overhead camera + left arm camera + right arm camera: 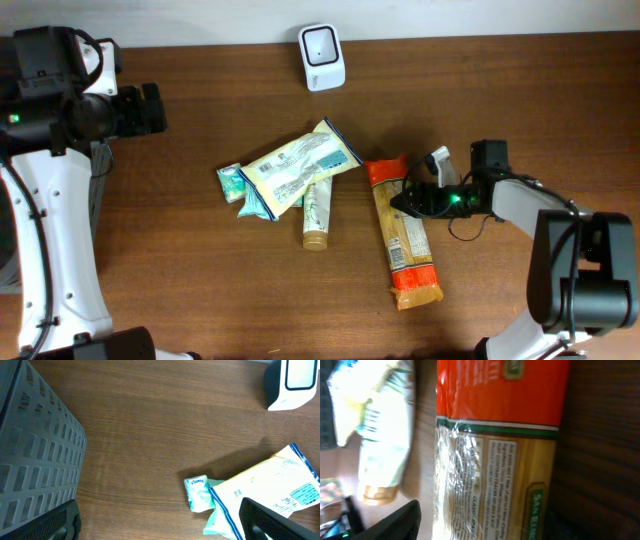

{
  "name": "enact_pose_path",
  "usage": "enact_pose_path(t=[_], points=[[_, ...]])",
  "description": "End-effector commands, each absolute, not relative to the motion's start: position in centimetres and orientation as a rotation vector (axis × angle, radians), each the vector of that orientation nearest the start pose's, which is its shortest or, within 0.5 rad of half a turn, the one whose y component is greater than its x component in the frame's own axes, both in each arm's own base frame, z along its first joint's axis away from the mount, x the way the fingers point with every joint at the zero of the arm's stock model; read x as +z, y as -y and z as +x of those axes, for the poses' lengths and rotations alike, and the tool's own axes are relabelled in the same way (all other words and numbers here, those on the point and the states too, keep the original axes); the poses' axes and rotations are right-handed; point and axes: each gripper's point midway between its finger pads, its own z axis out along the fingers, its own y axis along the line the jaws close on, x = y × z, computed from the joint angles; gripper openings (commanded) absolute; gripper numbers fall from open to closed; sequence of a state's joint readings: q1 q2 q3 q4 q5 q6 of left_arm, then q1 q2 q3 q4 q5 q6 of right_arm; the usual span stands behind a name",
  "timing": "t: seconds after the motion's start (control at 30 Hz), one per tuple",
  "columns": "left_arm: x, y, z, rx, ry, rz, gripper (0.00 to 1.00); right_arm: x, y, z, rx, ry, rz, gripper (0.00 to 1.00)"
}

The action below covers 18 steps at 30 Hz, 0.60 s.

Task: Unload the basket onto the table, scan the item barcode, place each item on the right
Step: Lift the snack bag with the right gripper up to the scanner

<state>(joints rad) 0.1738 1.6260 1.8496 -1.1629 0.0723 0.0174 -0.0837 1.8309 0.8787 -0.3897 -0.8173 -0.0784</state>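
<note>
Where the overhead view is consulted, we find the white barcode scanner [322, 57] at the far edge of the wooden table [200, 290], well apart from the goods. The orange-ended pasta packet [404, 240] lies flat, right of centre. The right gripper [406, 199] reaches in from the right and sits over the packet's upper part. To the left lies a pile: a yellow-and-white pouch [298, 167] overlapping a tube [316, 218], with a teal tissue pack [230, 183] at its left end. The left gripper [152, 108] hangs at the far left, well apart from all goods.

From the left wrist view, we see its fingers [52, 522] at the bottom corners, spread wide with bare table, the teal tissue pack and part of the pouch in view between them. A grey slotted crate [35, 445] fills the left side.

From the right wrist view, the pasta packet fills the frame. One finger [395, 521] shows at lower left, standing clear of the packet's edge with table between. We read the jaws as parted and holding nothing; the second finger is too dark to make out.
</note>
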Motion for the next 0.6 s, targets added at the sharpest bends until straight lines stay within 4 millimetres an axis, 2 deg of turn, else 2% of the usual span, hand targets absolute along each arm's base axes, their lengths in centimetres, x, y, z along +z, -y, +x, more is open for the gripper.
enact_pose_path(t=[0.0, 0.07, 0.1, 0.23, 0.3, 0.4, 0.47, 0.57], points=[[29.6, -5.8, 40.1, -0.022, -2.487, -0.171, 0.99, -4.8, -9.5, 29.3, 1.13, -2.855, 0.057, 0.64], [29.6, -5.8, 40.1, -0.022, -2.487, -0.171, 0.99, -5.9, -9.6, 29.1, 1.139, -2.872, 0.077, 0.49], [29.6, -5.8, 40.1, -0.022, -2.487, -0.171, 0.99, -6.2, -9.6, 29.1, 1.147, -2.869, 0.078, 0.46], [29.6, -5.8, 40.1, -0.022, -2.487, -0.17, 0.99, -5.9, -10.5, 29.8, 1.162, -2.836, 0.017, 0.45], [29.6, -5.8, 40.1, -0.022, -2.487, -0.171, 0.99, -5.2, -11.1, 30.5, 1.169, -2.839, -0.008, 0.04], [29.6, -5.8, 40.1, -0.022, -2.487, -0.171, 0.99, -1.9, -10.9, 32.5, 1.125, -2.866, -0.025, 0.04], [29.6, -5.8, 40.1, -0.022, -2.487, -0.171, 0.99, 2.1, -10.3, 34.3, 1.014, -2.85, -0.066, 0.04], [29.6, -5.8, 40.1, -0.022, -2.487, -0.17, 0.99, 8.0, -9.7, 35.5, 0.843, -2.801, -0.122, 0.04]])
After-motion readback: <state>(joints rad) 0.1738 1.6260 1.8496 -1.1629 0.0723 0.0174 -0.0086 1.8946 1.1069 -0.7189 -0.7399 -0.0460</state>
